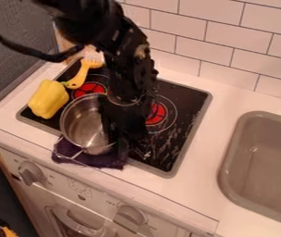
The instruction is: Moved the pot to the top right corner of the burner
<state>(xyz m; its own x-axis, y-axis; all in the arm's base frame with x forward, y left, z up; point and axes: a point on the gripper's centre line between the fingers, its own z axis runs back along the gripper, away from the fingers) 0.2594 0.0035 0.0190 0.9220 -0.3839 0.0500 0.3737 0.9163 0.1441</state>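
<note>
White tiled wall (227,38) meets a dark grey wall (21,41).

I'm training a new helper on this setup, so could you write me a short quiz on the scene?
1. Which toy vegetable is left of the pot in this view?
a) a carrot
b) a yellow bell pepper
c) an eggplant

2. True or false: the sink is to the left of the cooktop in this view.

3. Fill in: of the cooktop's front and back edges, the pot is nearer the ____ one.

Key: 1 b; 2 false; 3 front
</note>
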